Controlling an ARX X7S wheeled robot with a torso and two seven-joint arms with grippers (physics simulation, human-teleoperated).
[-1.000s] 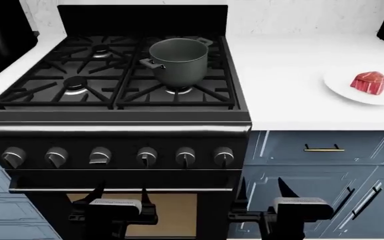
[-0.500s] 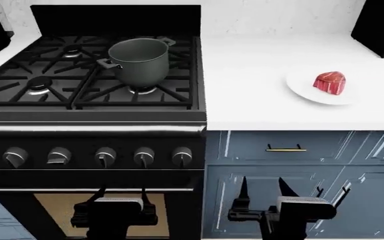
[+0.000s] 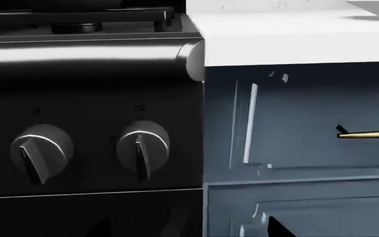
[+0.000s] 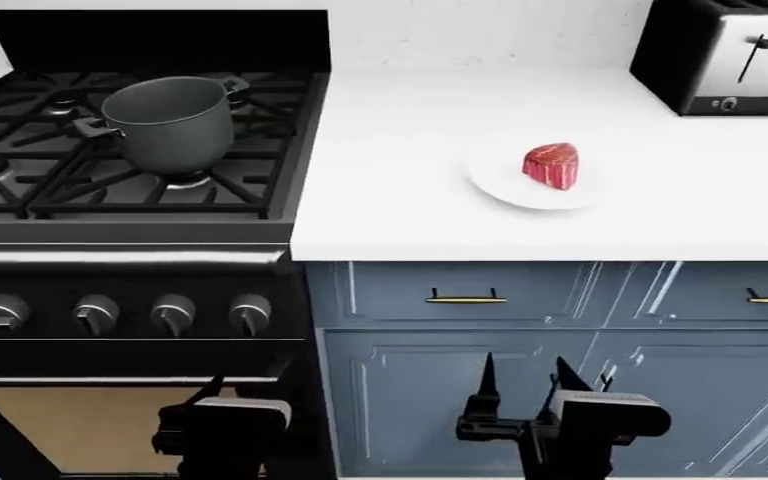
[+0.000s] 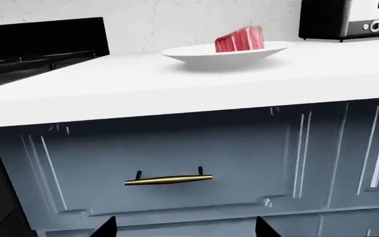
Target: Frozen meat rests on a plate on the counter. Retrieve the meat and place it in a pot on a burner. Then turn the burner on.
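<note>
White counter (image 4: pixel 411 215), toaster (image 4: pixel 731 55) behind plate (image 4: pixel 498 185), pot (image 4: pixel 171 125) on stove (image 4: pixel 131 270)

I see the frozen meat (image 4: pixel 551 165), a red-pink wedge with pale marbling, sitting upright on the round white plate (image 4: pixel 498 185), which lies flat on the white counter (image 4: pixel 398 160). Well apart from it, the dark grey pot (image 4: pixel 168 122) stands upright on the near right burner (image 4: pixel 187 180), its handles sticking out sideways.
</note>
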